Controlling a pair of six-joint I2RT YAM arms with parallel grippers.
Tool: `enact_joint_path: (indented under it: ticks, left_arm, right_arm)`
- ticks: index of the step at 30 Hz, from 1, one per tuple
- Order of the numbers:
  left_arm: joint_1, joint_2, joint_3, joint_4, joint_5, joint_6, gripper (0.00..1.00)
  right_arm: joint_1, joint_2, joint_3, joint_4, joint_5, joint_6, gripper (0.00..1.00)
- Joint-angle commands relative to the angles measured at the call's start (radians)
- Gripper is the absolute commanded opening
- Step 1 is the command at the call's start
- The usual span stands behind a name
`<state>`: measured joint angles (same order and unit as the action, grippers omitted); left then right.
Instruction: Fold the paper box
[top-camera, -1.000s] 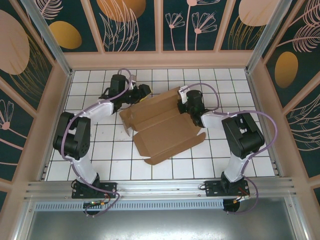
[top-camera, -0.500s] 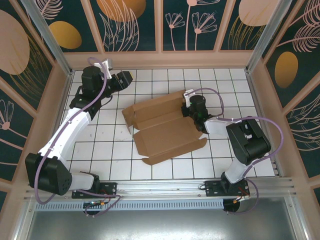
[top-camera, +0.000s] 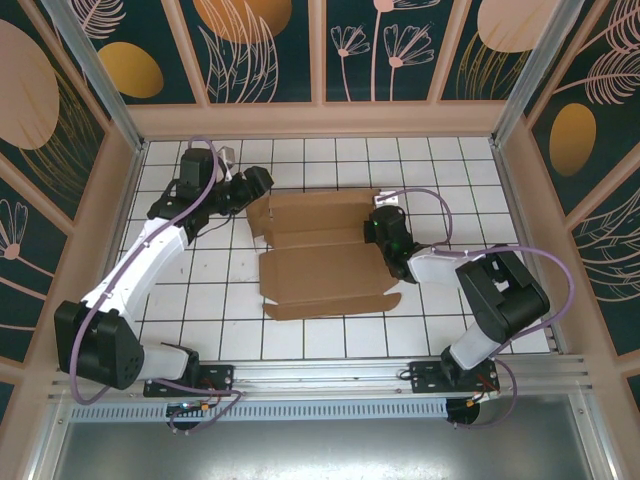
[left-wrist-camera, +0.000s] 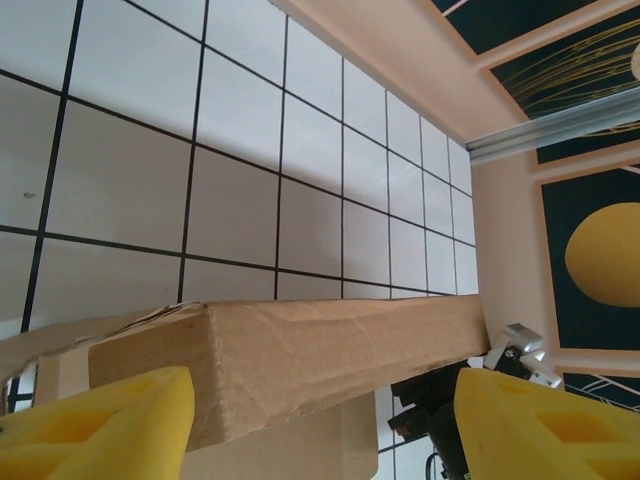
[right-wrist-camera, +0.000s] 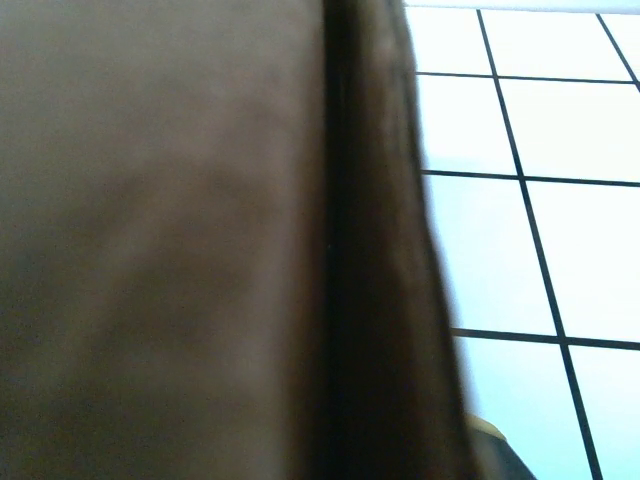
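The left claw (top-camera: 257, 187) stands wide, hovering by the upper-left corner of the paper box (top-camera: 320, 260), which lies mid-frame on the worktop (top-camera: 450, 170). The right claw (top-camera: 379, 226) is closed narrow at the box's right edge. The left should probably grip the raised wall squarely and fold along the crease while the right steadies the box.

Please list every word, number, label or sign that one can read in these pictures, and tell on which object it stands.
None can be read. The plain brown cardboard box bears no print. The dark painted wall panels carry plant drawings and orange ovals, no letters.
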<state>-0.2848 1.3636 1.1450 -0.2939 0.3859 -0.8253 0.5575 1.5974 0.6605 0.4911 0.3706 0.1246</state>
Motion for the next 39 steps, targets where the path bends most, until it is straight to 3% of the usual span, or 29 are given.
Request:
enact_joint_path:
  ticks: [1, 7, 13, 17, 27, 31, 34, 36, 39]
  left_arm:
    - [-0.009, 0.021, 0.001, -0.026, 0.030, -0.027, 0.70]
    - [-0.033, 0.010, -0.073, 0.031, 0.032, -0.071, 0.72]
    - [-0.032, 0.062, -0.068, 0.039, -0.083, -0.008, 0.73]
    - [-0.034, 0.091, -0.103, 0.179, 0.020, -0.069, 0.67]
    - [-0.044, 0.082, -0.167, 0.335, 0.164, -0.156, 0.50]
    - [-0.042, 0.093, -0.146, 0.283, 0.110, -0.114, 0.43]
    - [-0.043, 0.082, -0.053, 0.106, -0.029, -0.002, 0.56]
    - [-0.043, 0.033, -0.023, 0.061, -0.108, 0.053, 0.57]
    - [-0.047, -0.039, -0.024, 0.073, -0.119, 0.105, 0.51]
  right_arm:
    - [0.008, -0.029, -0.009, 0.047, 0.041, 0.042, 0.00]
    - [0.019, -0.028, -0.029, 0.062, 0.051, 0.041, 0.00]
    - [0.027, -0.030, -0.039, 0.069, 0.042, 0.033, 0.00]
    - [0.029, -0.027, -0.035, 0.052, 0.032, 0.026, 0.00]
    - [0.029, -0.021, -0.004, 0.038, 0.036, 0.047, 0.00]
    - [0.030, -0.022, 0.003, 0.027, 0.042, 0.057, 0.00]
    - [0.026, -0.025, 0.012, -0.003, 0.095, 0.057, 0.00]
    - [0.020, -0.028, 0.022, -0.024, 0.115, 0.060, 0.00]
    - [0.015, -0.028, 0.029, -0.042, 0.121, 0.061, 0.00]
